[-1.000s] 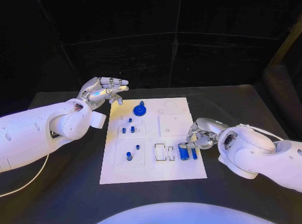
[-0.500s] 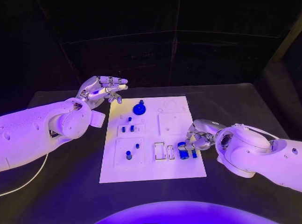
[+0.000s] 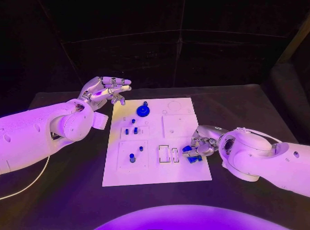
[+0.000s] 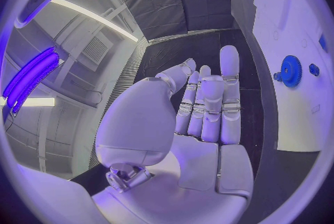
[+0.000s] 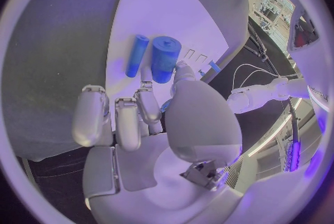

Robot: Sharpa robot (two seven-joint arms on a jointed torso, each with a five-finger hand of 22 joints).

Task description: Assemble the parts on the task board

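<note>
The white task board (image 3: 155, 170) lies mid-table, with a blue gear (image 3: 143, 113) near its far end and small blue pegs (image 3: 132, 131) standing in it. My left hand (image 3: 105, 90) hovers off the board's far left corner, fingers apart and holding nothing; the gear (image 4: 289, 71) lies beyond its fingertips. My right hand (image 3: 200, 143) hovers at the board's right edge with fingers curled. A sliver of a blue part (image 5: 166, 105) on the board shows between its thumb and fingers. A thick blue cylinder (image 5: 166, 58) and a thin one (image 5: 136, 56) lie on the board (image 5: 167, 18) just past its fingertips.
Two empty rectangular slots (image 3: 168, 154) sit left of the right hand. The black table (image 3: 65, 191) runs around the board, and a white cable (image 3: 23, 187) trails near the left arm.
My right hand has crept in over the blue pieces at the board's right edge; the pieces there have shifted. The left hand has kept still.
</note>
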